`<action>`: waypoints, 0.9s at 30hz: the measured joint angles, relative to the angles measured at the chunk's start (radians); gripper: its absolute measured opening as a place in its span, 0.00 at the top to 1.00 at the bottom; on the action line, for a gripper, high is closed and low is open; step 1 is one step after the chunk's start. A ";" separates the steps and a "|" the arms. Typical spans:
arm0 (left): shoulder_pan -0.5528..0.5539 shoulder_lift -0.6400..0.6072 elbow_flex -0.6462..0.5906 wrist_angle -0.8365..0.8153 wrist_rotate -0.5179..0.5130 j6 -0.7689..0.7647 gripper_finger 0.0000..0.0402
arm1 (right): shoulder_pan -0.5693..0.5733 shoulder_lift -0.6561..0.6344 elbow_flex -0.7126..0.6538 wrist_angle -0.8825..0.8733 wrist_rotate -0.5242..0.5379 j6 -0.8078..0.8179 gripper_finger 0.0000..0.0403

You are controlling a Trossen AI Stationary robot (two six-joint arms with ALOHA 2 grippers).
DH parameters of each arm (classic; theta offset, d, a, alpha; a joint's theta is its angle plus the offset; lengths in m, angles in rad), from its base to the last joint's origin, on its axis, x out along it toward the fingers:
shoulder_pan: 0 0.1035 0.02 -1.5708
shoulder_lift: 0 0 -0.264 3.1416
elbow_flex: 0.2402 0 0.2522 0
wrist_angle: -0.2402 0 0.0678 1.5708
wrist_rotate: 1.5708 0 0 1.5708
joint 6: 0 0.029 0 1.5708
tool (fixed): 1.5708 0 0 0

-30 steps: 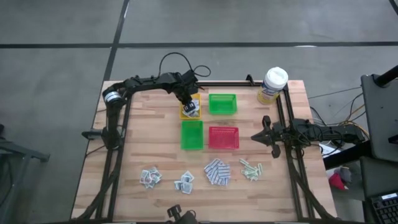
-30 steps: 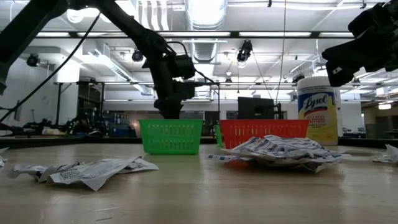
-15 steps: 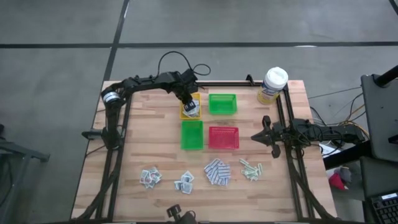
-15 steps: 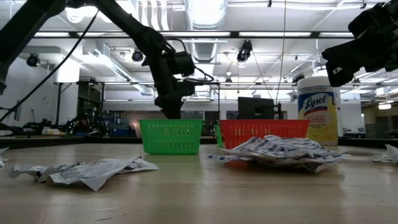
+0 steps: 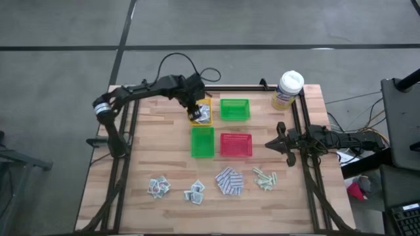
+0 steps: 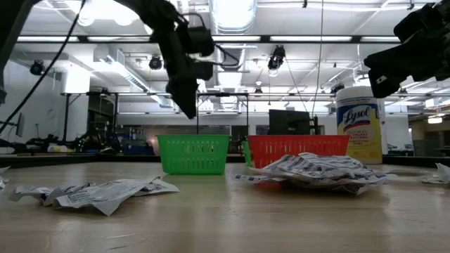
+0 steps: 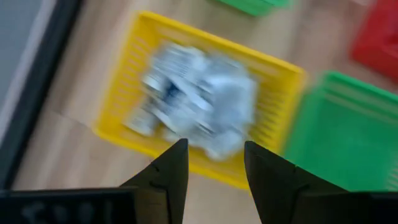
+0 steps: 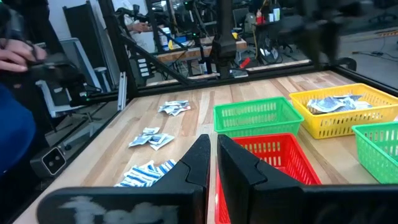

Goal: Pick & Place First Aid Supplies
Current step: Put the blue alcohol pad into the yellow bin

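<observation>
Low view, white-lidded canister labelled "Lysol", seemingly

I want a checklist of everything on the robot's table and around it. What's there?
Surface: wooden table, bare between things.
Job's things: four little heaps of packets near the front edge; more packets in the yellow tray.
Clutter: yellow canister at the back right corner.
Trays: two green trays, one red tray, nothing seen inside.
Grippers: left gripper open above the yellow tray; right gripper shut, waiting at the right edge.
Cables: black loop behind the left arm.
Surroundings: grey floor, workshop, a person's sleeve.
</observation>
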 joint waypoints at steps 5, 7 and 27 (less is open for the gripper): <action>-0.135 -0.058 -0.010 -0.101 0.002 -0.161 0.63 | 0.000 0.000 0.000 0.000 0.000 0.000 0.93; -0.194 -0.071 -0.019 -0.120 0.002 -0.237 0.63 | 0.000 0.000 0.000 0.000 0.000 0.000 0.93; -0.706 -0.084 -0.128 -0.092 -0.002 -0.811 0.63 | 0.000 0.000 0.000 0.000 0.000 0.000 0.93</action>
